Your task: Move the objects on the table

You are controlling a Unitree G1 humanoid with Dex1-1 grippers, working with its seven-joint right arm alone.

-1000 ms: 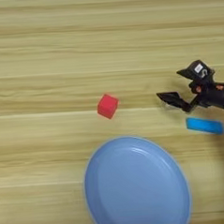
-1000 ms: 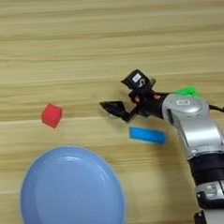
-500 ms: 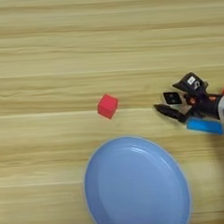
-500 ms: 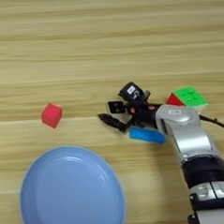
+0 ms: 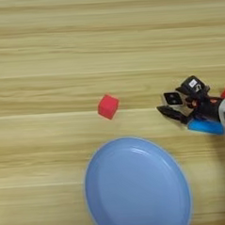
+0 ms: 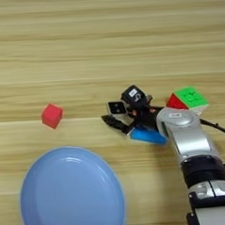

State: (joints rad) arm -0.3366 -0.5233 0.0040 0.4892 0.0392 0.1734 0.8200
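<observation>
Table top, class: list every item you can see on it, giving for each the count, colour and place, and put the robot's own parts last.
Red cube: one, plain red, left of centre, standing alone on the wood.
Plate: one, large, round, blue, bottom left, nothing on it.
Puzzle cube: one, green and red faces showing, right of centre, beside the forearm.
Square tile: one, black with a pale rim, at the fingertips of the gripper.
Blue bar: one, flat, blue, just below the gripper, partly covered by the arm.
Table: one, light wood with horizontal grain, fills the view.
Right gripper: one, black, two fingers, pointing left.
Forearm: one, silver, entering from the bottom right.
</observation>
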